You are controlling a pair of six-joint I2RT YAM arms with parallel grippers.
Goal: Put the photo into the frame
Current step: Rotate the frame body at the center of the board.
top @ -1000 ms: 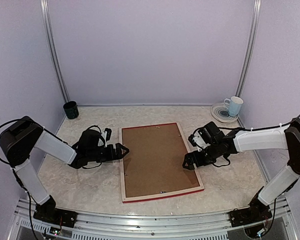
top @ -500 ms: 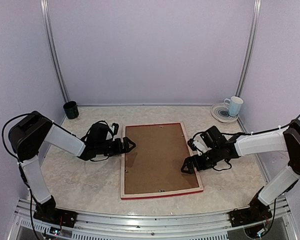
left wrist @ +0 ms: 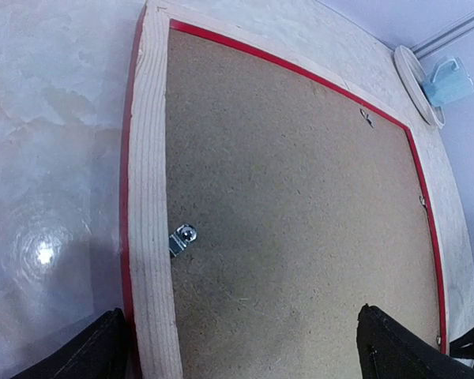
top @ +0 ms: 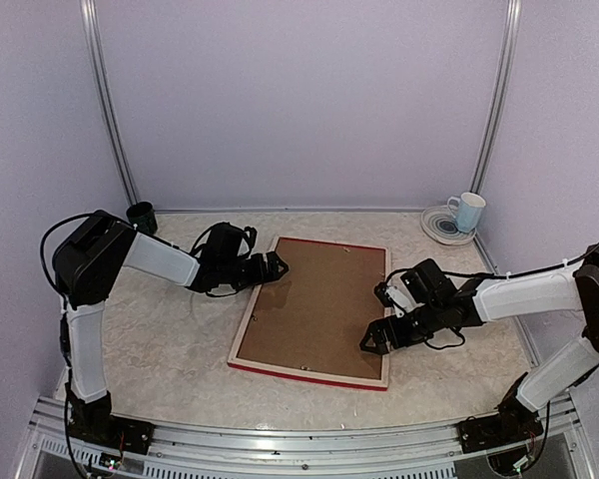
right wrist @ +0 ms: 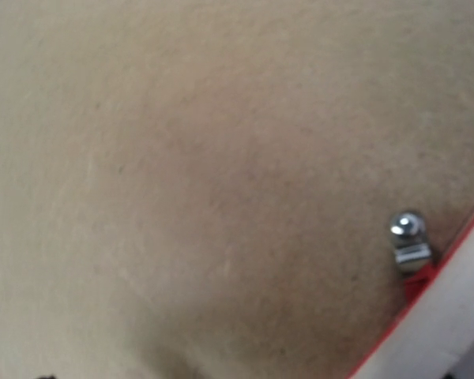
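Note:
The frame (top: 304,373) lies face down on the table, skewed, with its pale wood back and red edges up. A brown backing board (top: 319,304) fills it. The photo is hidden. My left gripper (top: 278,266) is open at the frame's far left corner. In the left wrist view one of its fingers (left wrist: 103,351) is outside the wooden rim (left wrist: 150,197) and the other is over the board. My right gripper (top: 371,339) is open, low over the board near the frame's right side. The right wrist view shows board (right wrist: 205,174), a metal clip (right wrist: 407,233) and a strip of the rim.
A dark cup (top: 141,218) stands at the back left corner. A pale blue mug (top: 467,211) sits on a plate (top: 441,228) at the back right. A small metal clip (left wrist: 182,238) sits on the frame's left inner edge.
The frame has turned clockwise, its far end swinging right. My left gripper moved up and right with the far left corner. My right gripper shifted slightly toward the near edge.

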